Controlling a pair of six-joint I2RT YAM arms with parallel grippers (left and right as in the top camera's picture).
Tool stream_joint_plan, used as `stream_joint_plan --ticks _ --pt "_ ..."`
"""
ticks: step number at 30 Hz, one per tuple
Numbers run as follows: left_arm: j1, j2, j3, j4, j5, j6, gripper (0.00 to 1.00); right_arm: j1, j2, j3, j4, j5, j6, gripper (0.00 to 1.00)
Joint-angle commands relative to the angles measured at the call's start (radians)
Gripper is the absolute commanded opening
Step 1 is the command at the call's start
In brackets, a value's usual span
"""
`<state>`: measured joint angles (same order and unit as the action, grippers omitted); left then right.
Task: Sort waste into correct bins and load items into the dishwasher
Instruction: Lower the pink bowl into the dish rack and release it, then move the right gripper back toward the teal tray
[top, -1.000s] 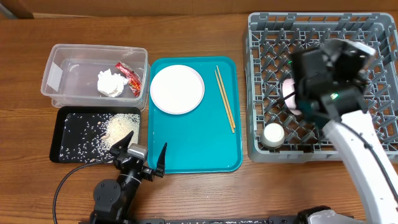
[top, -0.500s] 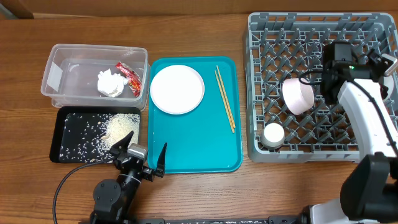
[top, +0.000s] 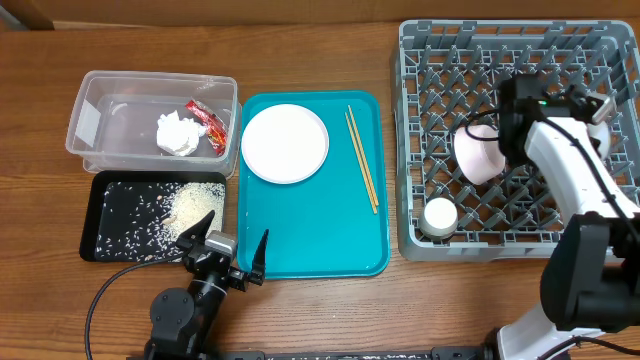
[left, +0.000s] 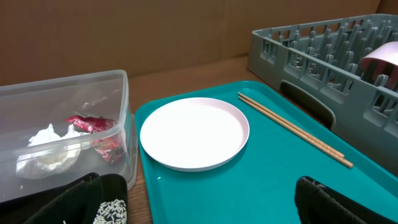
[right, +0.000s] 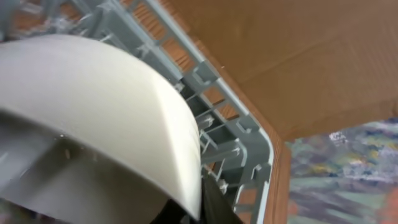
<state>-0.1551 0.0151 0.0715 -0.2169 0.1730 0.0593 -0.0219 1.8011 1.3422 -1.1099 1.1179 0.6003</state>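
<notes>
The pink bowl (top: 476, 152) lies tilted on its side among the pegs of the grey dishwasher rack (top: 420, 90). My right gripper (top: 501, 138) is shut, to the right of it. In the right wrist view a bowl's pale wall (right: 93, 112) fills the left, its rim close by the right gripper (right: 199, 200). A small white bowl (top: 439, 216) stands in the rack's front left. The white plate (top: 285, 143) (left: 194, 132) and chopsticks (top: 362, 160) (left: 292, 129) lie on the teal tray (top: 320, 235). My left gripper (top: 233, 240) (left: 199, 211) stands open and holds nothing at the tray's front left corner.
A clear tub (top: 100, 105) at the back left holds a crumpled napkin (top: 178, 133) and a red wrapper (top: 208, 120). In front of it a black tray (top: 110, 230) holds scattered rice (top: 190, 205). The rack's wall (right: 249, 155) is close beside the right gripper.
My right arm has come down to the right of the bowl, then edged left toward it. The pink bowl has barely shifted. The left arm has not moved.
</notes>
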Motion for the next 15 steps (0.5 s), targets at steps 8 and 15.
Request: stream_joint_plan --ticks 8,15 --pt "0.005 -0.011 -0.004 0.000 0.011 0.008 1.00 0.160 -0.042 0.034 -0.056 -0.109 0.075 0.70" --pt "0.005 -0.011 -0.004 0.000 0.011 0.008 1.00 0.236 -0.172 0.117 -0.139 -0.329 0.074 0.71"
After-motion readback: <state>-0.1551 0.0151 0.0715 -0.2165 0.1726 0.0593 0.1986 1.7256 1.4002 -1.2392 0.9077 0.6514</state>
